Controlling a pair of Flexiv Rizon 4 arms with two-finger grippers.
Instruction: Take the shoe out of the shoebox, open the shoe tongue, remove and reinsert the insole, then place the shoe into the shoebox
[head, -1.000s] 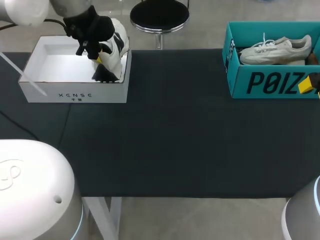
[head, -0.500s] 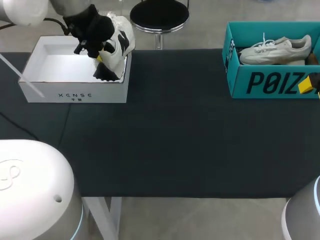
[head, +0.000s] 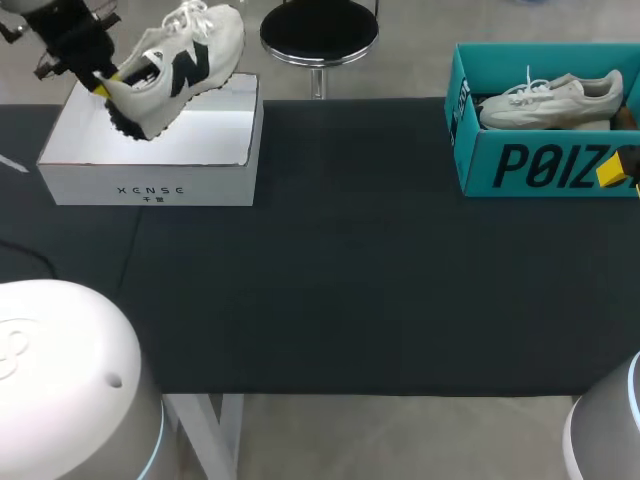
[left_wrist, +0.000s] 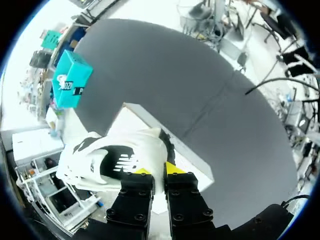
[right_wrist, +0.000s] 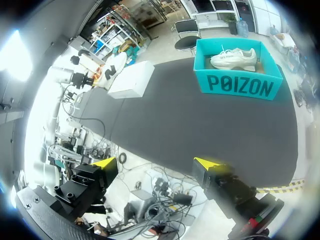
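Note:
A white sneaker with a black side logo and black sole hangs tilted above the open white shoebox at the table's back left. My left gripper is shut on its heel collar, the toe pointing away to the right. In the left wrist view the sneaker hangs ahead of the left gripper, over the shoebox. My right gripper stands wide open off the table's right front, holding nothing; one yellow fingertip shows at the head view's right edge.
A teal box with another white laced shoe stands at the back right; the right wrist view shows the teal box too. Dark table cloth spreads between the two boxes.
My left arm has lifted the sneaker up out of the white shoebox's right end and swung it left, turning it from heel-down to a tilt with the toe still higher.

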